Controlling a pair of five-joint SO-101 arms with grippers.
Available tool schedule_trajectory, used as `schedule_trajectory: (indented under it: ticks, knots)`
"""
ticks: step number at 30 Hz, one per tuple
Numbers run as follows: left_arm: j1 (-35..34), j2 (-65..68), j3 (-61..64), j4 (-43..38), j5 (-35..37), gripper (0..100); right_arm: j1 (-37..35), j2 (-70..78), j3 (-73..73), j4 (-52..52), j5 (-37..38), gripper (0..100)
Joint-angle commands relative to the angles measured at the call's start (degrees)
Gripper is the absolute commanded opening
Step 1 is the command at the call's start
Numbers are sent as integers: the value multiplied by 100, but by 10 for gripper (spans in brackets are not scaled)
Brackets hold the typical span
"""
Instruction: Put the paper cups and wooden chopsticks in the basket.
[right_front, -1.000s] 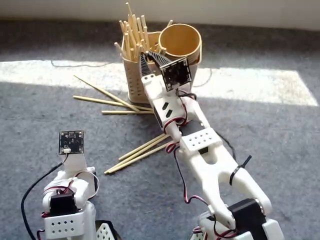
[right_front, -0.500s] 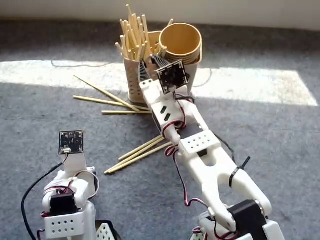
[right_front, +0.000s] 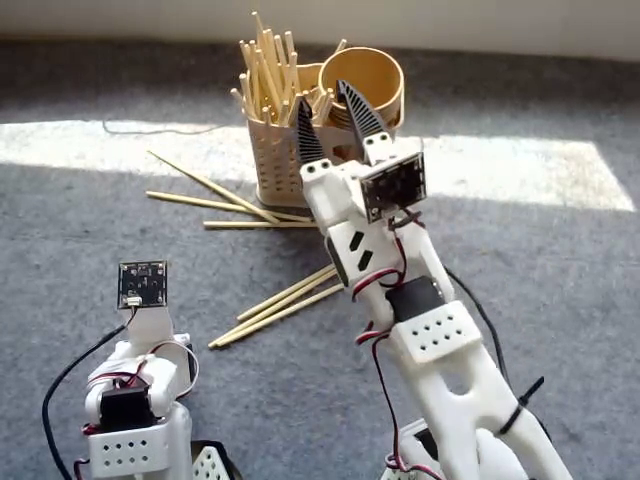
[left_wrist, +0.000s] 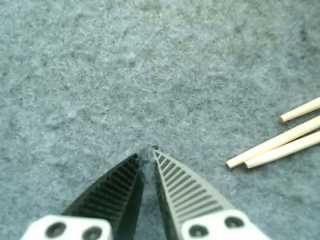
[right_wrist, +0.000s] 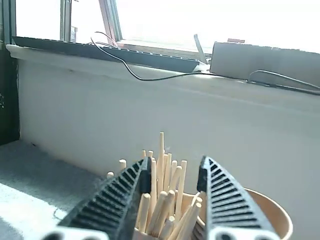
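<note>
High view: I find the right pincer (right_front: 322, 94) partly open, empty, above the basket (right_front: 268, 160); left pincer (left_wrist: 148, 152) closed over carpet (right_front: 560, 270). Loose chopsticks (right_front: 275, 305) lie near the basket: light, stiff, prone to roll. I advise gripping mid-length.

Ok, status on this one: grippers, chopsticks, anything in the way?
Right gripper open, empty, at basket. Left gripper shut, empty, low over carpet. Paper cup, chopstick bundle in basket; loose chopsticks on carpet. Nothing blocking.

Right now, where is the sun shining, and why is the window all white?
High view: a bright sunlit band crosses the grey carpet past the pale slatted plastic basket. Right wrist view: the window glares plain white with daylight. Left wrist view: the carpet lies in even, soft light.
</note>
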Motion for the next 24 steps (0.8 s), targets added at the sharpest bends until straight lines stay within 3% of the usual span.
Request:
schedule_trajectory:
  ticks: [1, 10, 19, 24]
  knots:
    - [-31, -48, 110, 18, -26, 7, -40, -910, 4, 813, 9, 163]
    - [-31, -48, 110, 18, -26, 7, -4, -2527, -13, 3591, -870, 163]
    - [-31, -48, 110, 18, -26, 7, 365, -2659, 4, 4857, -923, 163]
    - [-31, -48, 110, 18, -26, 7, 787, -2079, -40, 5446, -1705, 163]
